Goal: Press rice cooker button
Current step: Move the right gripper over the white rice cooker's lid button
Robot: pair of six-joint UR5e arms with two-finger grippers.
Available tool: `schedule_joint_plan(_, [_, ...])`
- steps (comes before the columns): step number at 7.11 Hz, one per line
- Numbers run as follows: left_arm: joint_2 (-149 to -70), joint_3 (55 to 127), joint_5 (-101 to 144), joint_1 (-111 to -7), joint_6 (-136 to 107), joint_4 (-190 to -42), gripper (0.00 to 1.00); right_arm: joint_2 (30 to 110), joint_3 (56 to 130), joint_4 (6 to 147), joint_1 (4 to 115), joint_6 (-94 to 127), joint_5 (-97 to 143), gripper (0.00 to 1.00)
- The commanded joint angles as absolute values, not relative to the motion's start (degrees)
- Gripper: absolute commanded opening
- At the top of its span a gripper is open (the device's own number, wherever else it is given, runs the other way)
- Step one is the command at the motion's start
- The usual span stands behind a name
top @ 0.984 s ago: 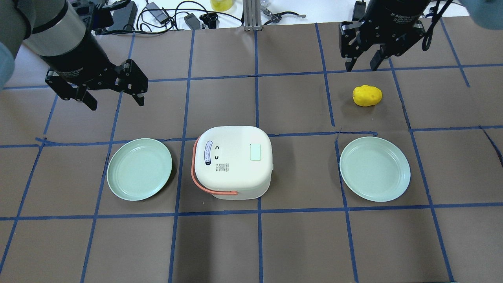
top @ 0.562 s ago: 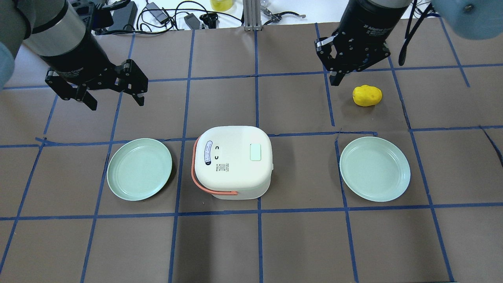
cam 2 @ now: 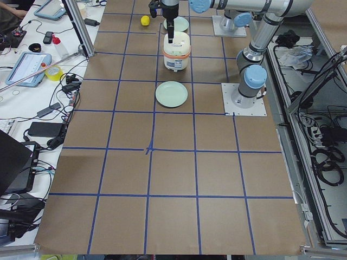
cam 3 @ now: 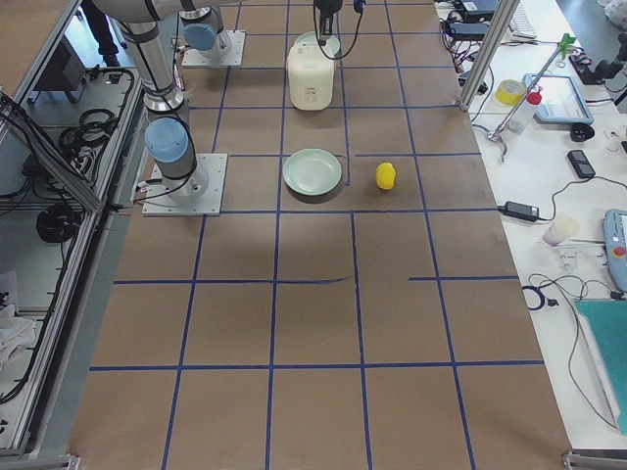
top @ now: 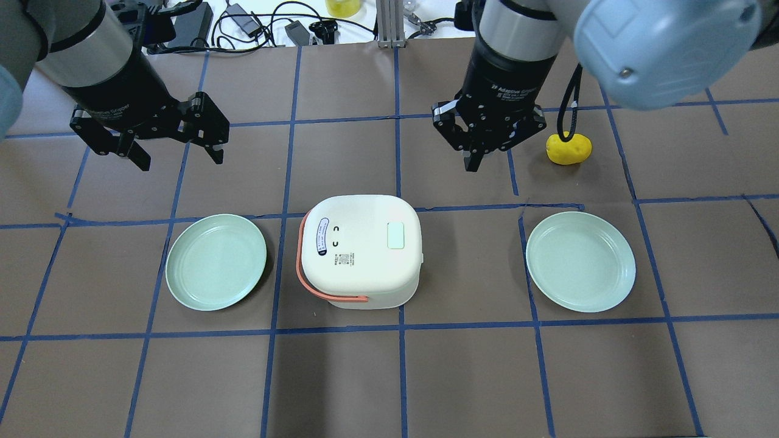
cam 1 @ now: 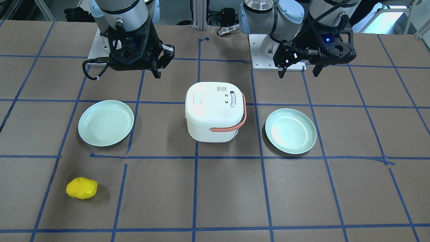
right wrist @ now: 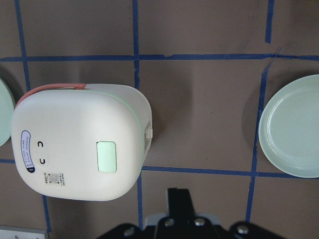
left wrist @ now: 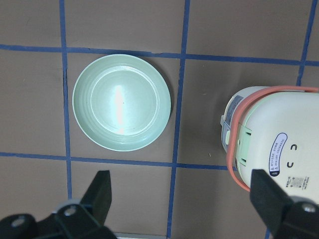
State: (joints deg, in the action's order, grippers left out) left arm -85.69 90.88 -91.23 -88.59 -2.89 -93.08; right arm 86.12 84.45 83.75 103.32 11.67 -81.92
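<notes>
Right fingers [top: 473, 159], clenched, hang beyond the cooker [top: 359, 249] at the centre of the table [top: 462, 377]; left fingers [top: 214, 151] spread, idle. To press well, I should centre my tip over the green lid button [top: 395, 235] and descend vertically

"2F Adaptive Gripper", probably, on right arm wrist [top: 517, 91], rice cooker [top: 359, 249] label illegible

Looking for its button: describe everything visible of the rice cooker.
The rice cooker is a white, rounded, plastic-looking box, lid shut, upright on the table between two green plates. A pale green rectangular button sits on its lid; a salmon handle lies folded around one side. Only the table touches it.
</notes>
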Motion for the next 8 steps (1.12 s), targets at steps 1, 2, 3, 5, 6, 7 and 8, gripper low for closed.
schedule_joint_plan(1, [-85.7, 90.9, -91.2, -88.6, -2.8, -93.1, 1.00, 86.1, 88.4, 86.0, 106.4, 16.8, -81.4, 0.00])
schedule_joint_plan(2, [-85.7, 90.9, -91.2, -88.6, -2.9, -93.1, 1.00, 86.0, 90.2, 88.8, 107.2, 18.4, -81.0, 0.00])
schedule_joint_plan(3, [-85.7, 90.9, -91.2, -88.6, -2.8, -93.1, 1.00, 86.1, 91.9, 89.2, 109.1, 19.6, -82.1, 0.00])
schedule_joint_plan(5, [-85.7, 90.9, -91.2, -88.6, -2.8, -93.1, 1.00, 83.7, 92.6, 93.5, 112.6, 25.2, -82.4, 0.00])
schedule_joint_plan(6, [-85.7, 90.9, -91.2, -88.6, -2.9, -93.1, 1.00, 82.1, 92.6, 95.8, 115.0, 26.2, -84.8, 0.00])
schedule_joint_plan(7, [-85.7, 90.9, -91.2, -88.6, -2.8, -93.1, 1.00, 81.4, 92.7, 95.9, 115.2, 26.2, -85.4, 0.00])
schedule_joint_plan(8, [-85.7, 90.9, -91.2, -88.6, -2.9, -93.1, 1.00, 81.0, 92.8, 97.5, 115.2, 26.2, -85.6, 0.00])
